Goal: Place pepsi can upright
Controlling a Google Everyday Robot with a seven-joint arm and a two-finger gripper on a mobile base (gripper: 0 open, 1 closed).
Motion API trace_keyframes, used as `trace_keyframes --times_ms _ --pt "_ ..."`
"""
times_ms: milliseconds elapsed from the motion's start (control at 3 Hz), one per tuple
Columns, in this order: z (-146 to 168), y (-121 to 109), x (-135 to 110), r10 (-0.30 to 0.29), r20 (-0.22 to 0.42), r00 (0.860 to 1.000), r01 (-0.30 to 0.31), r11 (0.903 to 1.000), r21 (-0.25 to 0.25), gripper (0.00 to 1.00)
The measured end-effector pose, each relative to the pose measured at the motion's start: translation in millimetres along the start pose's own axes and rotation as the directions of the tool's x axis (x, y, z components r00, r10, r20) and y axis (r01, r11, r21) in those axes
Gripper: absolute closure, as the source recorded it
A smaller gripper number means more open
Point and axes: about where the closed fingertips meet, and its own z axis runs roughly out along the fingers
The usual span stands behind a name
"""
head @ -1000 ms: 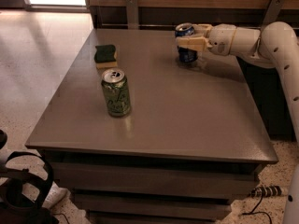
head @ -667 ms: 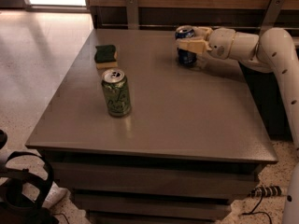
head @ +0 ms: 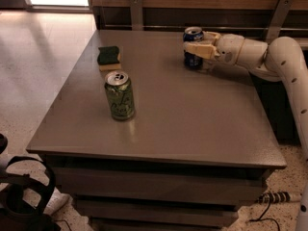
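The grey desk (head: 192, 129) carries everything, and its layout matches 1 second ago: nothing on it has shifted. The white arm (head: 288, 57) reaches in from the right along the far edge, its bend sitting slightly lower than before. At its end the claw (head: 196, 41) is over the far right part of the desk, opening around the pepsi can (head: 193, 61), which has kept the same spot. 1 of the tan fingers (head: 198, 49) lies across the can's near side and the other runs behind its rim. The can stands upright inside the claw, silver top up and open-tab end facing the ceiling. Its base rests on the desk.

Well to the left of the claw and nearer the camera, 1 green can (head: 119, 96) stands upright, apart from everything else. Farther back, left of the claw at about its own depth, a green and yellow sponge (head: 109, 57) lies flat. Neither is near the claw, and the stretch of desk between them and it is bare. Below the claw's side of the desk, a power strip (head: 276, 197) lies on the speckled floor.
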Motion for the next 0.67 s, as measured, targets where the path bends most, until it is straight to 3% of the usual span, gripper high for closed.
trace_keyframes --times_ms 667 --pt "4.0 1.9 0.0 0.001 0.001 1.0 -0.001 1.0 -0.006 0.35"
